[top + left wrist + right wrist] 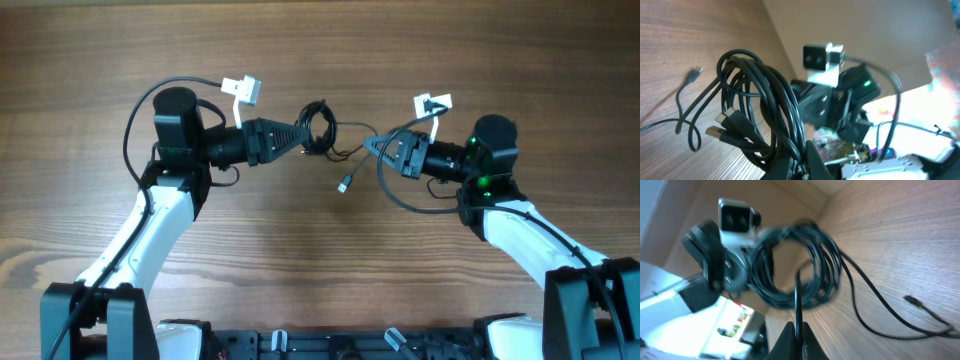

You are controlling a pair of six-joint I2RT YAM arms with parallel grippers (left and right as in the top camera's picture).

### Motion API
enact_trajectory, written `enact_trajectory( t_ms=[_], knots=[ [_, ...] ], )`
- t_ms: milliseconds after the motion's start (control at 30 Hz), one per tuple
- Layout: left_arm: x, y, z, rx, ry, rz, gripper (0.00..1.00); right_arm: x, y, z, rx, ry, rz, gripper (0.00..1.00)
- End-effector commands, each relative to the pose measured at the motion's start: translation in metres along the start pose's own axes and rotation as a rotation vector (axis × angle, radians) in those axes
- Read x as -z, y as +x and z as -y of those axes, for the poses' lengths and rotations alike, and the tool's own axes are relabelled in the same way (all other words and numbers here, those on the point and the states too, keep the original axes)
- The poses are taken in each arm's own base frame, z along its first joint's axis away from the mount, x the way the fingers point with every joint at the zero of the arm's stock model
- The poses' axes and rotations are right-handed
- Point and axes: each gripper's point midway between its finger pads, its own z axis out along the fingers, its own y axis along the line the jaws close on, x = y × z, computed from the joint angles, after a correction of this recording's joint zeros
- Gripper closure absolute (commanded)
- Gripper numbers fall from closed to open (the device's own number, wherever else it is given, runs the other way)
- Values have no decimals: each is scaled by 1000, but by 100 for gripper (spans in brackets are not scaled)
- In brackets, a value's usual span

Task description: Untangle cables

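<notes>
The cables are thin black cords, coiled into a dark bundle [318, 128] held above the table between the two arms. My left gripper [300, 138] is shut on the bundle's left side; in the left wrist view the coils [760, 100] with USB plug ends rise from its fingertips [805, 160]. My right gripper [372, 147] is shut on one thin strand [798, 300] that runs from its fingertips [799, 330] up to the coil [795, 265]. A loose strand with a small plug [344, 185] trails down onto the table; it also shows in the right wrist view [912, 300].
The wooden table [320, 280] lies under both arms. The thicker black robot wires [405, 203] loop beside the left arm [140, 110] and under the right gripper. The white wrist cameras [241, 90] [432, 104] sit just behind the grippers.
</notes>
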Motion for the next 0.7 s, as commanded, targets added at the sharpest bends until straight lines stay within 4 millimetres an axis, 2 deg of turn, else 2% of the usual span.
enact_trajectory(
  t_ms=[0,133,333,433,567,667],
  knots=[
    [0,3,6,-117,19,-22,96,1,-17,5,-226,21,83,96],
    [-9,10,11,-119,33,-49,96,3,-39,11,-234,63,209,96],
    [-28,27,23,-127,73,-114,96,4,-58,18,-271,106,341,96],
    [-29,29,24,-113,75,-121,96,12,-72,29,-271,157,444,96],
    [-30,26,20,6,40,-103,96,16,-81,34,-267,188,510,96],
    [-31,22,15,107,7,-82,96,8,-79,30,-261,190,526,96]
  ],
)
